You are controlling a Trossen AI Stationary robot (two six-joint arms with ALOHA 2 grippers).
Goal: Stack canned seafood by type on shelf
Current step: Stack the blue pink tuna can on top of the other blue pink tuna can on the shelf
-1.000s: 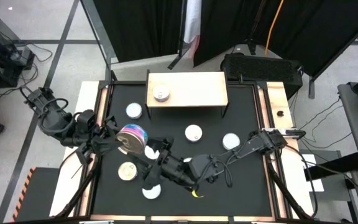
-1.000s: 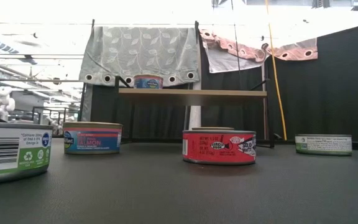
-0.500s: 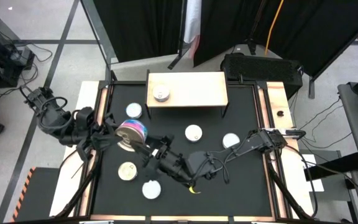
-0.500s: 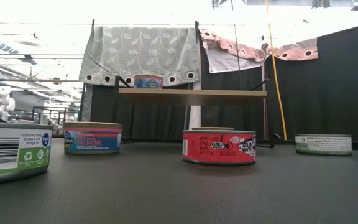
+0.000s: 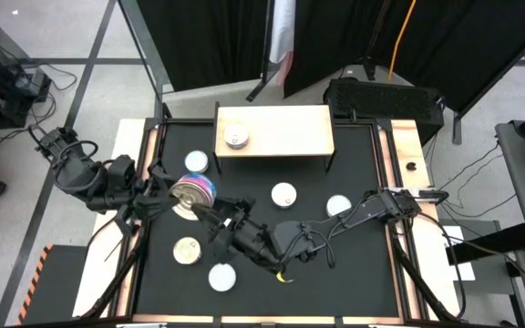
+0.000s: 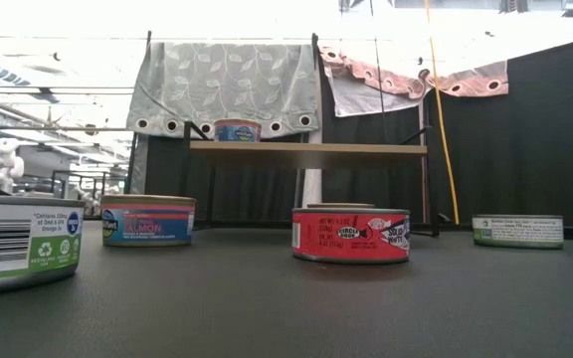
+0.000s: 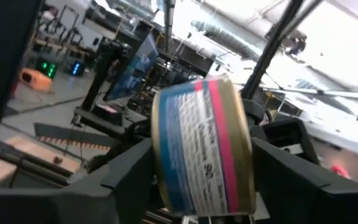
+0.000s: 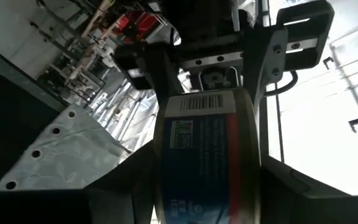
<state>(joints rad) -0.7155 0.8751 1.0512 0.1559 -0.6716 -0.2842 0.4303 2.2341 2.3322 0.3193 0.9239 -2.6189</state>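
Closest to the front edge, low in the high view, two loose tins sit on the black table [image 5: 354, 264]: a white-lidded one [image 5: 221, 277] and a gold-lidded one [image 5: 187, 250] just above it.

A little further in, left of centre, the blue-and-pink tin [image 5: 193, 192] is up off the mat, tipped on edge. Both tools are on it. The left gripper [image 5: 176, 193] comes in from the left and the right gripper [image 5: 206, 211] from the lower right. Each wrist view shows that arm's own dark fingers [image 7: 129, 180] [image 8: 135, 180] pressed against the tin's two flat faces, with the label band between them. I would say both are clamped on it.

The tin looks rigid, dense for its size and smooth, so it won't crush but could slip or swivel. The flat lid and base are the sound places to pinch it, as it is pinched now.

Beyond it, three more tins [image 5: 196, 161] [image 5: 283, 194] [image 5: 338, 206] rest on the mat, well apart from one another.

Farthest back, at top centre, stands the shelf [image 5: 290, 132]. One tin [image 5: 236, 138] sits on its left part, well apart from the held tin.
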